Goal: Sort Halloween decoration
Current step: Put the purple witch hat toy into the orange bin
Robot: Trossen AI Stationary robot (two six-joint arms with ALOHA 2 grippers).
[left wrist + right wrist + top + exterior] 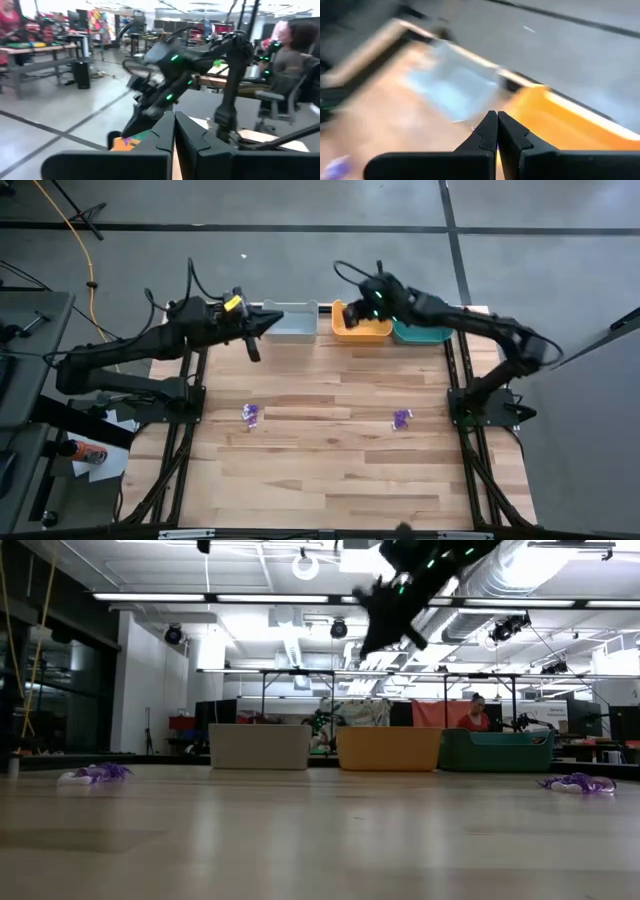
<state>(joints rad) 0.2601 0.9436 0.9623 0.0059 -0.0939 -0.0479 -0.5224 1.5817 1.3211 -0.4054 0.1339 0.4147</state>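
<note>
Two small heaps of purple trinkets lie on the wooden table, one to the left [250,414] [100,773] and one to the right [402,418] [578,783]. My right gripper [350,315] [497,131] hangs above the orange bin [362,327], near its left end, shut on a tiny purple trinket. My left gripper [268,323] [174,131] is shut and holds nothing I can see. It hovers level at the left end of the grey bin [293,323], pointing toward the right arm. My right gripper pinches a tiny purple trinket [497,146] between its two fingers; only a sliver shows in the gap. The fingers slant downward from the right. The trinket is lifted clear, above the orange bin's left end [121,143].
Three bins stand side by side along the table's far edge: grey [260,747], orange [388,749], teal [420,333] [497,751]. The two grippers are close together over the bins. Bare wood lies between the heaps and toward the near edge. People sit in the room behind.
</note>
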